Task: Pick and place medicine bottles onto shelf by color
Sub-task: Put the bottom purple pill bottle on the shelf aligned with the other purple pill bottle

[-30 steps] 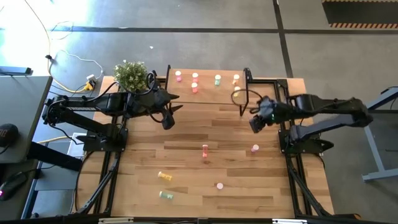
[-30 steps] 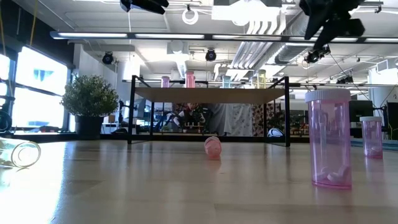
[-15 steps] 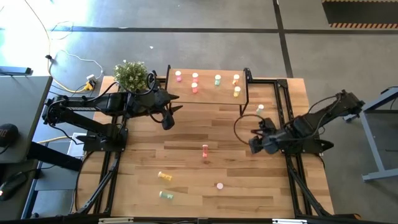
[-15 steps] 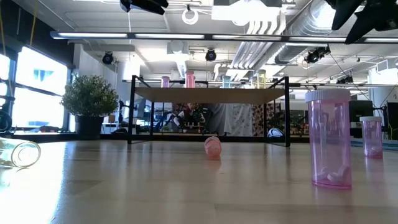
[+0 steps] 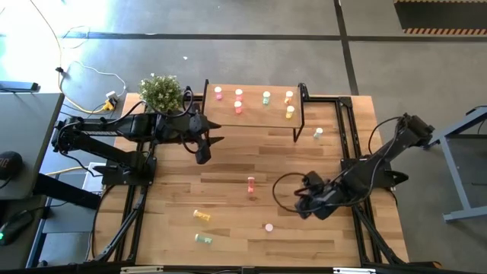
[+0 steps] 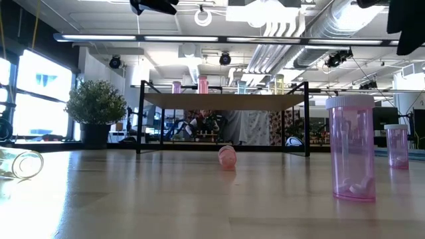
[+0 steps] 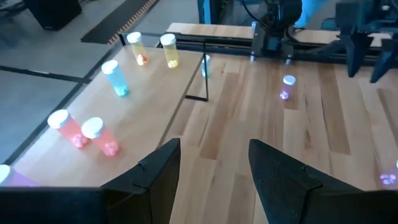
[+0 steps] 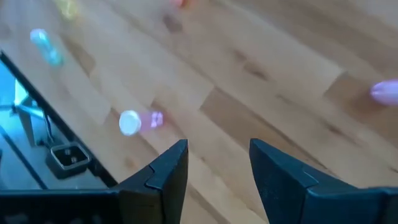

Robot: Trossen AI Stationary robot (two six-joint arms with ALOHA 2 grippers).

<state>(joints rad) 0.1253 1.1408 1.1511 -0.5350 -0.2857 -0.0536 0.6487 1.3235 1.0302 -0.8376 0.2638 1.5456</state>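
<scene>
Our left gripper (image 5: 204, 144) held out over the table's far left part, fingers (image 7: 155, 169) parted, our right gripper (image 5: 304, 204) low at near right, fingers (image 8: 166, 168) apart, arm bent back

I see pale wood planks on the tabletop (image 5: 228, 167), a lighter wooden shelf (image 5: 255, 114) on black legs, pink (image 5: 218, 93), red-orange (image 5: 238, 107), green (image 5: 266, 97) and yellow (image 5: 289, 113) bottles there, all white-capped, and a green plant (image 5: 160, 92) upper left.
</scene>
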